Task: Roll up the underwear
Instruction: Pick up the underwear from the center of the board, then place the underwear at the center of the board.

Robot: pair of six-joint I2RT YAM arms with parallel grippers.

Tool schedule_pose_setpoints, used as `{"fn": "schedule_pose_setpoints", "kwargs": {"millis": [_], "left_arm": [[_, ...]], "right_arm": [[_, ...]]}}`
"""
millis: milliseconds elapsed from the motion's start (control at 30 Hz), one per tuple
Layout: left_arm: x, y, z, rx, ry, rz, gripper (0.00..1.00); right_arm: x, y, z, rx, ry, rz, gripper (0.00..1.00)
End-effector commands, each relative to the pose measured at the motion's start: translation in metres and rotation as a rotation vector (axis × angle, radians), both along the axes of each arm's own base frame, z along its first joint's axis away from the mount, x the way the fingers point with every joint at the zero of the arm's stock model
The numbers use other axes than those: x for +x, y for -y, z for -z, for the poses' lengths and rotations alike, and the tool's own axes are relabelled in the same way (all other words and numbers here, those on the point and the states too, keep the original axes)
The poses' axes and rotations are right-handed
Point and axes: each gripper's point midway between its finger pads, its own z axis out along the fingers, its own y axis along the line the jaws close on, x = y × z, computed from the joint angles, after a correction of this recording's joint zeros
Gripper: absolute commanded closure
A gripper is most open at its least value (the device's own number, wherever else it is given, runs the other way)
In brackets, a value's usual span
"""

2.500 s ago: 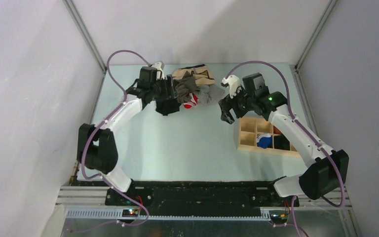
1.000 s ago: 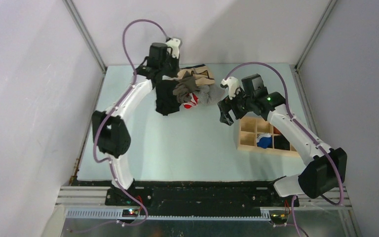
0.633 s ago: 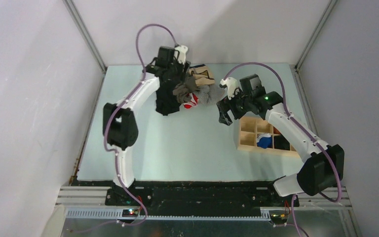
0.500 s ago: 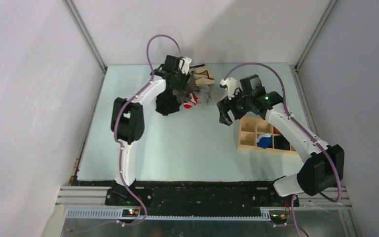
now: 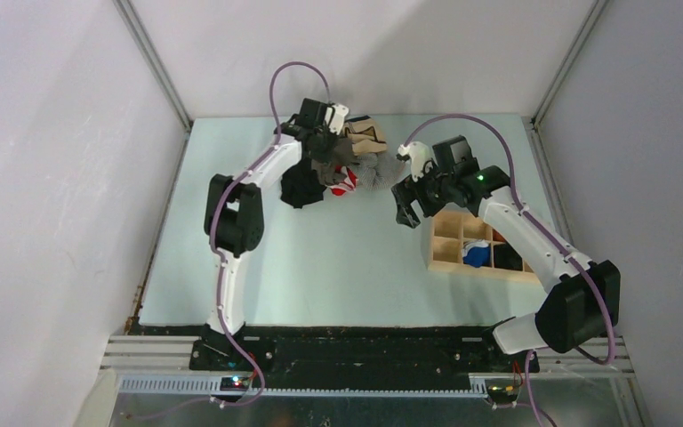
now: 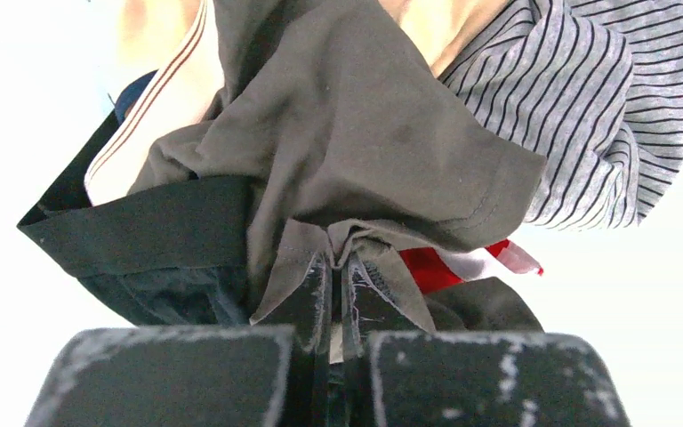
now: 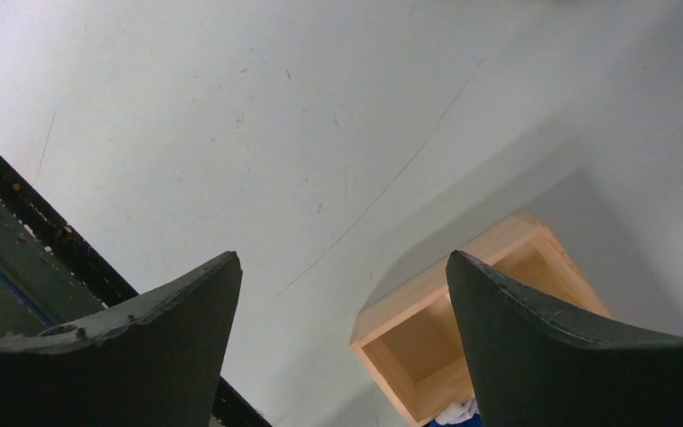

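Observation:
The underwear (image 6: 365, 133), olive-brown soft fabric, lies bunched on top of a clothes pile at the back of the table. My left gripper (image 6: 342, 267) is shut on a fold of its hem, which puckers between the fingertips. From above, the left gripper (image 5: 325, 147) sits over the pile and hides most of the underwear (image 5: 336, 165). The waistband is hidden. My right gripper (image 5: 406, 213) hovers right of the pile. In its wrist view the right gripper (image 7: 342, 258) stands open over bare table with nothing between its fingers.
The pile also holds a black garment (image 5: 301, 187), a beige garment with dark trim (image 5: 365, 133), a grey striped piece (image 6: 605, 107) and a red-and-white piece (image 6: 462, 262). A wooden compartment box (image 5: 480, 245) with rolled items stands at the right, under the right forearm.
My left arm has swung right and reached onto the pile, where its gripper opened and then shut on the olive-brown fabric. The right arm has hardly moved.

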Motion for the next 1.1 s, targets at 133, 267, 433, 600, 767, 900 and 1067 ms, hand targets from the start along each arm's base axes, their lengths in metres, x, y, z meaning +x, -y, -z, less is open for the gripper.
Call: {"fn": "schedule_pose_setpoints", "kwargs": {"millis": [133,267,433,600,767,900,1067], "left_arm": [[-0.028,0.006,-0.182,-0.148,0.290,0.083,1.00],[-0.096,0.007,-0.272,-0.266,0.418,0.240,1.00],[-0.178,-0.008,-0.294,-0.235,0.491,0.449,1.00],[-0.247,-0.033,-0.229,-0.142,0.363,0.559,0.96],[-0.218,-0.057,-0.159,-0.221,0.203,0.234,1.00],[-0.167,-0.064,-0.109,-0.324,-0.055,-0.072,1.00],[-0.111,-0.077,-0.059,-0.352,-0.275,-0.235,0.68]], "right_arm": [[0.007,-0.002,-0.011,0.026,0.042,0.016,0.09],[0.011,-0.003,-0.007,0.022,0.039,0.019,0.09],[0.015,-0.002,0.006,0.008,0.010,0.021,0.09],[0.019,-0.001,0.012,0.007,-0.008,0.025,0.09],[0.020,-0.002,0.013,0.011,-0.007,0.024,0.09],[0.017,-0.004,0.015,0.013,-0.022,0.016,0.09],[0.014,-0.005,0.016,0.018,-0.034,0.008,0.09]]}}
